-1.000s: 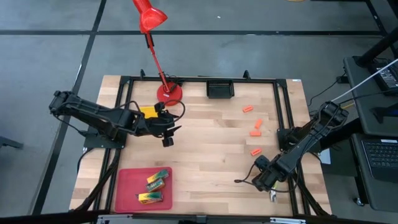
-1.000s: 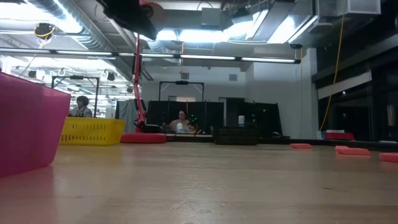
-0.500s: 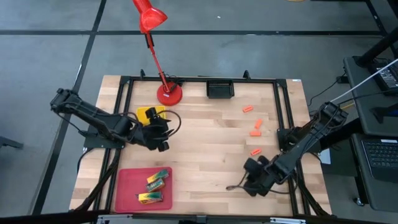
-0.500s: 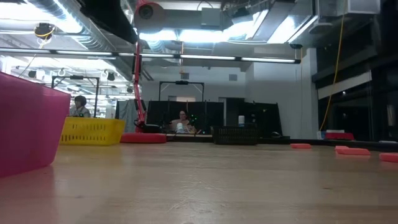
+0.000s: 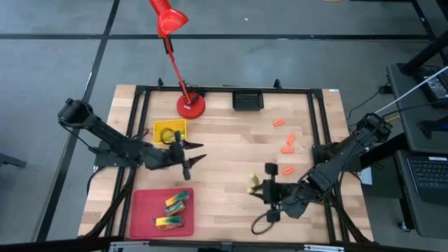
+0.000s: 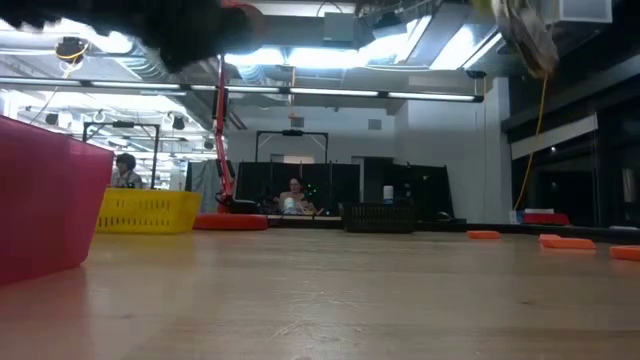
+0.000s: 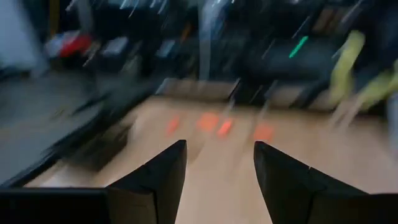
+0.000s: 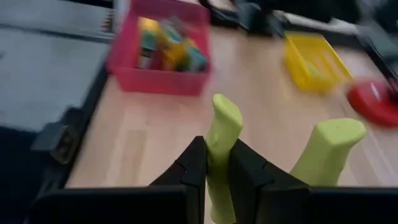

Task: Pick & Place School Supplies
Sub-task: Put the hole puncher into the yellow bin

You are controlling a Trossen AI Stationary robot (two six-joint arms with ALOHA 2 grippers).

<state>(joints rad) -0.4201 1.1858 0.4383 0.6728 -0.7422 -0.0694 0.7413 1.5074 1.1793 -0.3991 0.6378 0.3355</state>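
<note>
Yellow-green-handled hand tool [image 8: 222,134] clamped by one handle between the closed fingers of the right pincer [image 5: 260,185]; its second handle [image 8: 326,149] splays free to the side. High view puts this pincer above the wooden worktop [image 5: 231,150], front-centre, tool tips showing pale green [image 5: 252,182] at its end. Tool also shows as a pale blur high in the low view [image 6: 525,35].

Left pincer [image 5: 190,159] hangs above the worktop just in front of the small yellow tray [image 5: 170,131], fingers [image 7: 155,180] spread apart, nothing between them.

Green-and-yellow flat boxes [image 5: 175,204], three or so, lie piled in the red tray [image 5: 143,210] at the front left corner; the right wrist view shows the same tray [image 8: 161,81] with its boxes [image 8: 165,53].

Stubby orange pieces lie loose on the right half of the worktop: one toward the back [image 5: 278,123], a pair mid-way [image 5: 288,143], one nearer the front [image 5: 288,170], just beside the right arm.

Red desk lamp base [image 5: 190,106] sits at the back edge, beside the black tray [image 5: 248,100]. A dark cable loop [image 5: 262,222] hangs beneath the right pincer.
</note>
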